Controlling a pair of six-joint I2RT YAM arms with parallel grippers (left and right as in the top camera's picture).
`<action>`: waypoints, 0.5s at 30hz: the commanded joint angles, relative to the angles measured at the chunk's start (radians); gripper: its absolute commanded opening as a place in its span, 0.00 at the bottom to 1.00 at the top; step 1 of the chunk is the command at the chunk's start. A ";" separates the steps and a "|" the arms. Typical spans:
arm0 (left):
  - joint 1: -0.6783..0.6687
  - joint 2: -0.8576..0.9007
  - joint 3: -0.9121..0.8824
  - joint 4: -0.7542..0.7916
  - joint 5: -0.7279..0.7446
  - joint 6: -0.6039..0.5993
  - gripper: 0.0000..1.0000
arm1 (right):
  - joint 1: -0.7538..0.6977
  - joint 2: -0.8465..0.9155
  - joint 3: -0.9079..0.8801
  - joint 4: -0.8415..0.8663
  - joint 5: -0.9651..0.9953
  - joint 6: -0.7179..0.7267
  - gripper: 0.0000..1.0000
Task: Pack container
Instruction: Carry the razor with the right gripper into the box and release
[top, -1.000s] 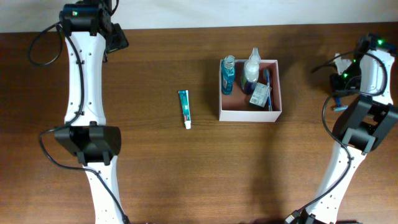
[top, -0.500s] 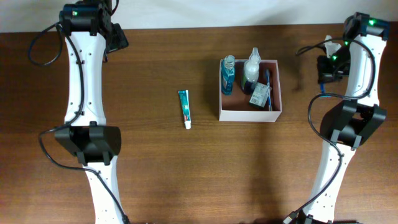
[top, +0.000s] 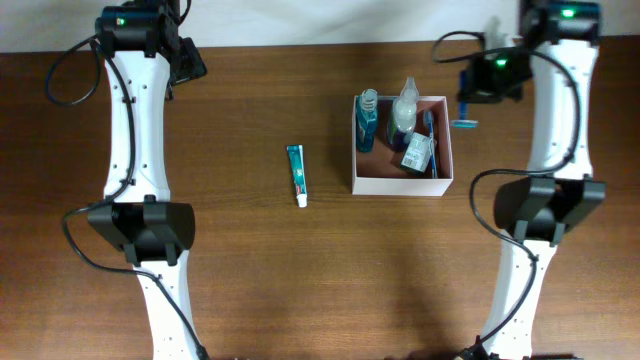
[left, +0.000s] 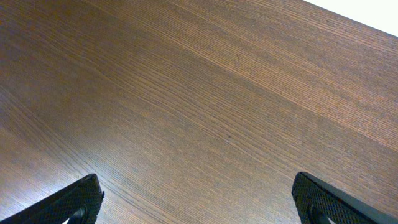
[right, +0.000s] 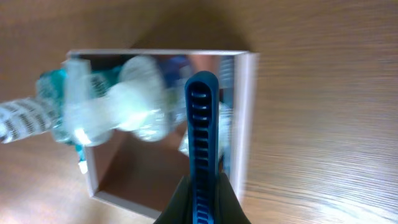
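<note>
Wood table (top: 300, 290), white wall (top: 300, 20) — left jaws wide, empty; right jaws grip razor (right: 202, 124)

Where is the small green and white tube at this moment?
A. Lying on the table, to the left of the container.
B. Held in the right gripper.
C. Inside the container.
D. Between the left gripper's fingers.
A: in the overhead view the tube lies flat on the table, left of the container and apart from it; the right gripper holds a blue ribbed handle instead.
</note>
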 joint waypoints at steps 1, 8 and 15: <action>0.002 0.008 -0.002 -0.001 -0.007 -0.012 0.99 | 0.045 -0.009 -0.032 -0.006 -0.024 0.014 0.04; 0.002 0.008 -0.002 0.000 -0.007 -0.012 0.99 | 0.054 -0.009 -0.094 -0.006 -0.025 0.047 0.04; 0.002 0.008 -0.002 0.000 -0.007 -0.012 0.99 | 0.082 -0.009 -0.139 -0.006 -0.032 0.046 0.11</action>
